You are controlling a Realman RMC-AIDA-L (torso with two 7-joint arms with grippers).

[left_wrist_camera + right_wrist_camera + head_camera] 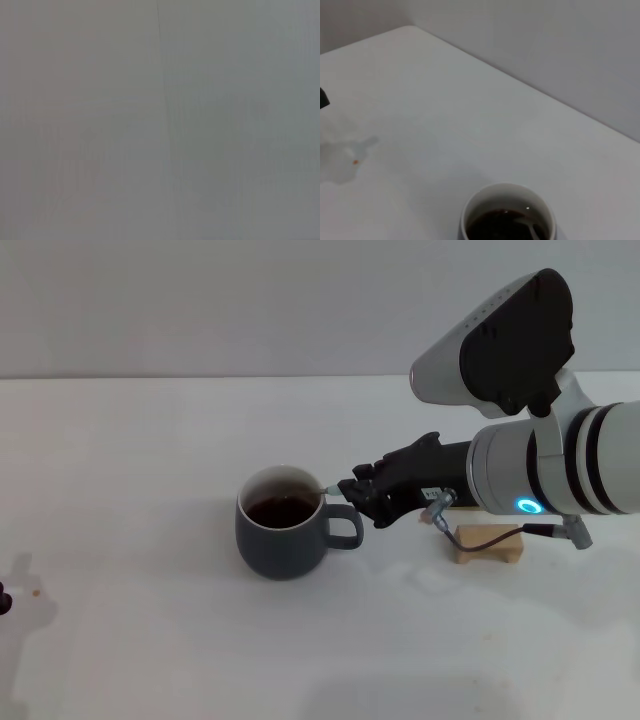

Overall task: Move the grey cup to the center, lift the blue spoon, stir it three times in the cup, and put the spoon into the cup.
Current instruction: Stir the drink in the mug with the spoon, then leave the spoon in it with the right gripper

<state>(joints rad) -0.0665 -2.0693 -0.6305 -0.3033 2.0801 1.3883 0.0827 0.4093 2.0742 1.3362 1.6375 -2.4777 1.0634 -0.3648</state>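
1 arm, the right, reaches down at a slant; its pincer (345,490) pinches the blue spoon (327,488) over the grey cup (283,523).

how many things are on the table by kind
cup: 1, the grey cup
spoon: 1, the blue spoon, bowl in the cup, held by the right gripper
wooden block: 1 visible; any other would be hidden by the arm
total: 3
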